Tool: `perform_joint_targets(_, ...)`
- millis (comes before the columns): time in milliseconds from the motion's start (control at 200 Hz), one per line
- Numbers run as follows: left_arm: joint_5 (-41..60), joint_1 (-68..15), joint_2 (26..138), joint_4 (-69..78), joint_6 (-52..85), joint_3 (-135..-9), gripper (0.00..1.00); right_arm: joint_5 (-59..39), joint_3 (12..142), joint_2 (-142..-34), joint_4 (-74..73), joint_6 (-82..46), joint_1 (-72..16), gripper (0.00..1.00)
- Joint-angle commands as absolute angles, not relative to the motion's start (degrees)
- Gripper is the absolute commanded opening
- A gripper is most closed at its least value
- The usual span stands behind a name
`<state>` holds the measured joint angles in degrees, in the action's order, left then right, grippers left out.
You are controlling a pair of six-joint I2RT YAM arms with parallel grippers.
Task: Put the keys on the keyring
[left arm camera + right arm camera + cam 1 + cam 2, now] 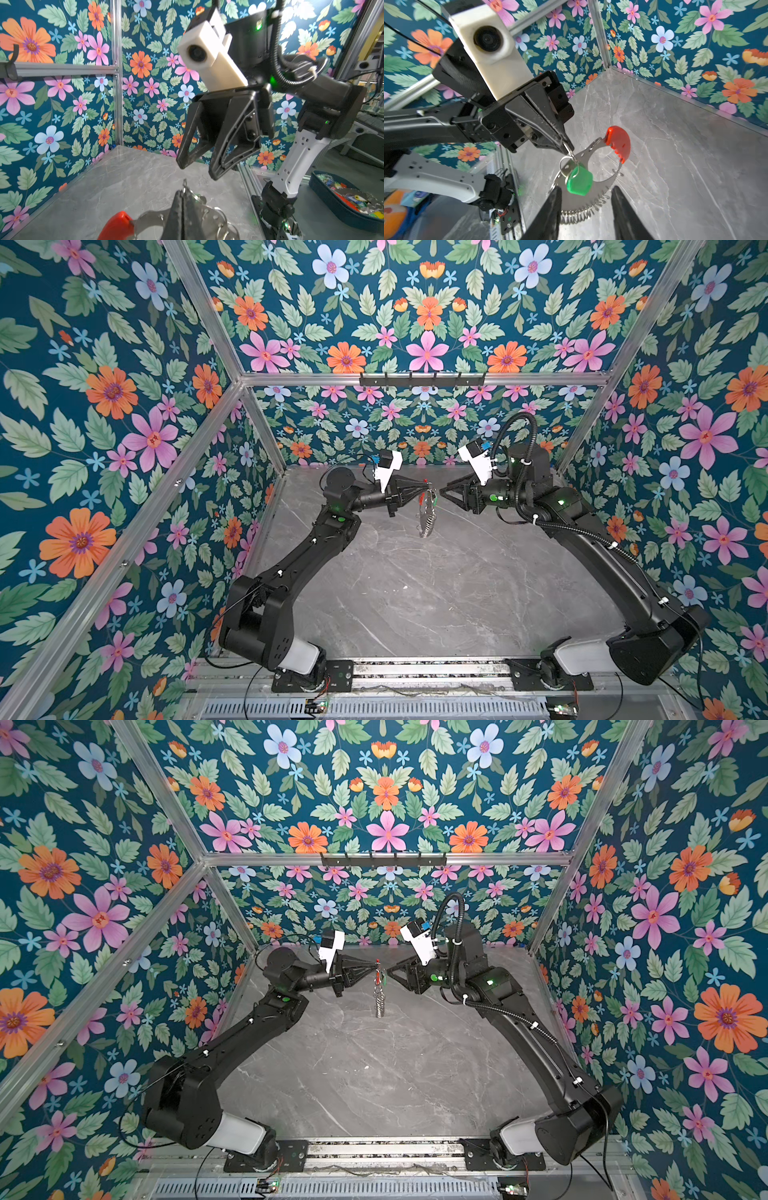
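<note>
The jaws of the left gripper [568,145] are pressed fully together, pinching the top edge of the keyring [606,187] and holding it in the air. The jaws of the right gripper [199,170] stand partly open, with a clear gap between the two black fingers, and grip nothing.

Both top views show the two black arms reaching in from the near edge and meeting tip to tip above the far middle of a grey marble table [415,593]. The left gripper [423,489] points right and the right gripper [442,492] points left, just beside each other. The keyring [426,518] hangs down between them, clear of the table.

The right wrist view shows the keyring close up. It is a thin curved metal band with a red plastic arc [618,143] at its upper end and a row of small silver rings [583,212] bunched along its lower edge. The green key [579,182], a small bright plastic tag, hangs from a silver loop against the band, just below the left fingertips. Whether that loop is threaded through the band cannot be told. The right gripper's fingers [550,209] frame the lower part of the keyring on either side.

Floral wallpaper covers the walls. A black hook rail [422,379] sits on the far wall.
</note>
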<state>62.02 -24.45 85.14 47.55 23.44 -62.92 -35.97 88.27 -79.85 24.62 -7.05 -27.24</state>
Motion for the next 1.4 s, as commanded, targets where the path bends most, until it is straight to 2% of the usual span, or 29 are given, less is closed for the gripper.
perform_joint_targets(0, 60.03, -24.46, 85.73, 63.07, 32.89, -62.62, 0.0, -43.84, 88.23, -79.86, 15.05, -13.89, -26.88, 0.4)
perform_joint_targets(150, 58.58, -24.43, 86.44, 70.29, 38.26, -62.12, 0.0, -45.64, 89.27, -81.07, 13.11, -15.74, -26.84, 0.36)
perform_joint_targets(400, 55.55, -24.44, 87.3, 78.24, 43.59, -61.51, 0.0, -48.75, 88.7, -81.74, 8.67, -19.16, -26.88, 0.22)
perform_joint_targets(791, 53.71, -24.69, 89.14, 83.64, 47.51, -61.96, 0.0, -51.46, 89.3, -83.3, 5.69, -21.8, -26.99, 0.22)
perform_joint_targets(1101, 52.25, -25.21, 91.26, 88.88, 50.69, -62.29, 0.0, -52.36, 89.03, -83.79, 4.22, -23.0, -27.15, 0.0)
perform_joint_targets(1396, 51.26, -25.75, 92.74, 90.32, 51.32, -63.27, 0.0, -52.72, 88.51, -84.61, 4.48, -23.2, -27.94, 0.0)
